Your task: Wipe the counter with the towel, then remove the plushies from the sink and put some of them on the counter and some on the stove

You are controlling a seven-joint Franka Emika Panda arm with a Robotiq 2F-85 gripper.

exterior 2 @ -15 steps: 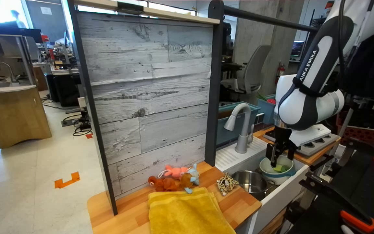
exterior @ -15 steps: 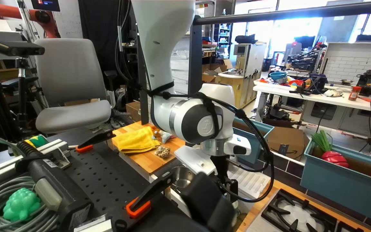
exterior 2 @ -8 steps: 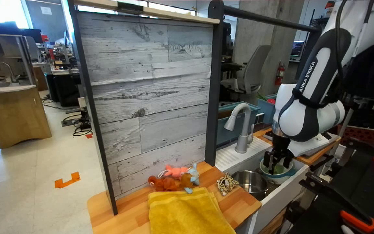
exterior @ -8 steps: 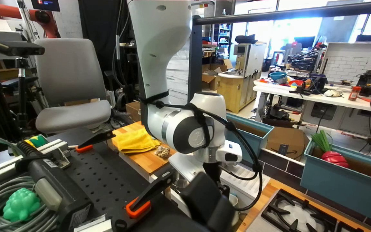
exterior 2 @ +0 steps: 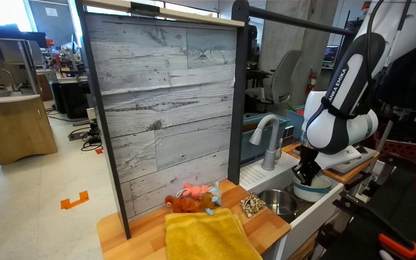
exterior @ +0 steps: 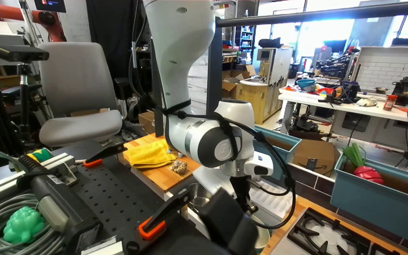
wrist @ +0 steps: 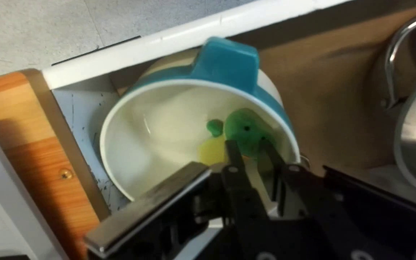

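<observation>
1. Close to the stove [exterior: 319, 233], in the sink [exterior 2: 314, 215], a white pot [exterior 2: 311, 195] with a blue-green stripe. Flat or tipped: cannot tell.
2. Slanting down into that pot, the robot's black gripper [wrist: 247, 143], seen best in the wrist view.
3. Part way apart, its two fingers [wrist: 234, 159], with a gap between the tips. Right by those tips, the green plushie [wrist: 240, 121]. Pinched or just close: cannot tell.
4. Inside the white pot, that same green plushie, with two little dark eyes. Next to it, a yellow patch [wrist: 209, 150] and a small green lump [wrist: 215, 127]. All one toy or more: cannot tell.
5. Also in the sink, just beside the white pot, a shiny metal pot [exterior 2: 278, 198].
6. On the wooden counter [exterior 2: 143, 240], a yellow towel [exterior 2: 208, 234], lying folded.
7. At the back edge of the towel, all bunched up by the gray wall [exterior 2: 164, 90]: a red-brown plushie [exterior 2: 188, 205], a pink plushie [exterior 2: 195, 190], and a brown and pale blue plushie [exterior 2: 208, 199].
8. On the same counter, near the sink and away from the bunch, a spotted plushie [exterior 2: 252, 204].
</observation>
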